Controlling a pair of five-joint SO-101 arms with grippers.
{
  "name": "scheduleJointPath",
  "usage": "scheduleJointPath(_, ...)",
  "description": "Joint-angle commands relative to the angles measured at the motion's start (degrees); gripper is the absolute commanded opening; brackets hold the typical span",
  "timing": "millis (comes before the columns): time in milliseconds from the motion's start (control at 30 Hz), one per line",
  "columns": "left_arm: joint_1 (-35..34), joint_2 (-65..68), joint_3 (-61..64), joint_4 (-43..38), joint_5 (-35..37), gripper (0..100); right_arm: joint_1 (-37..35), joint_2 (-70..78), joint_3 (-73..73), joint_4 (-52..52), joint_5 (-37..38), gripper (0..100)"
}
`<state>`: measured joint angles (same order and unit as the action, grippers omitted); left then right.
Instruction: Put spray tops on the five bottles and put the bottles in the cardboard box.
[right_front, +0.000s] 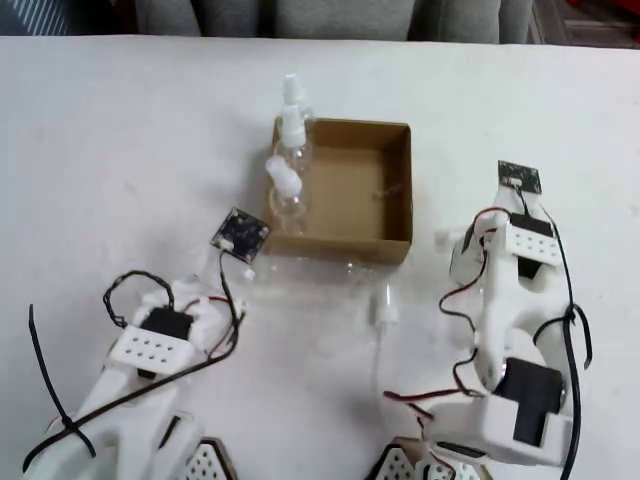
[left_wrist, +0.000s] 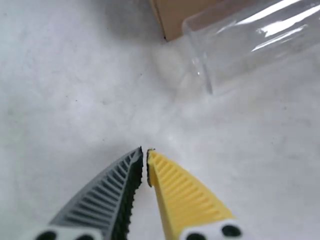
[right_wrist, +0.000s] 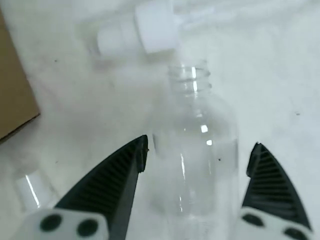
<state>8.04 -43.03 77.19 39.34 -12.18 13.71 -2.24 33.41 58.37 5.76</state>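
One cardboard box, five bottles — three capped — two loose spray tops.

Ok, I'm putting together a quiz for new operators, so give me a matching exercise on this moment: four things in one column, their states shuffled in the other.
Things
1. left gripper
2. right gripper
3. loose spray top
4. cardboard box

States
a. holds capped bottles
b. shut, over the table
c. lies beside the neck of the uncapped bottle
d. open, astride that bottle

Pairs: 1-b, 2-d, 3-c, 4-a.
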Motion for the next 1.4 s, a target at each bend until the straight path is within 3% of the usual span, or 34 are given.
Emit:
scheduleJointPath(0, 0.04, 0.57, -2.20, -1.67, -0.18, 2, -0.40, 1.89, -4.22, 0.22, 1.58, 28.3)
scheduleJointPath(133, 0.04, 0.57, -2.20, -1.67, -0.26, 2, -0.40, 5.76, -6.86, 0.57, 1.67, 27.2)
scheduleJointPath(500, 0.13, 0.57, -2.20, -1.67, -0.18, 2, -0.31, 9.54, -8.44, 0.22, 4.31, 2.4)
scheduleJointPath(633, 0.48, 0.40, -2.29, -1.67, 0.00, 2, 0.04, 9.45, -8.35, 0.31, 4.31, 1.7)
scheduleJointPath(833, 9.10, 0.40, -6.07, -1.05, 1.58, 2, 0.13, 9.54, -8.26, -0.92, 3.96, 1.7)
scheduleJointPath(1000, 16.66, 0.40, -13.54, 4.04, 14.68, 2, 1.10, 9.89, -8.35, -1.27, 3.87, 1.7)
scheduleJointPath(1133, 26.68, 0.84, -19.60, 6.24, 23.21, 2, 1.45, 10.07, -8.53, -1.45, 3.87, 1.7)
scheduleJointPath(1267, 35.56, 0.84, -22.86, 5.71, 25.05, 2, 1.36, 10.15, -8.18, -2.59, 3.78, 1.7)
scheduleJointPath(1367, 38.64, 1.01, -22.59, 0.79, 25.14, 2, 1.27, 10.15, -8.09, -2.68, 3.69, 1.7)
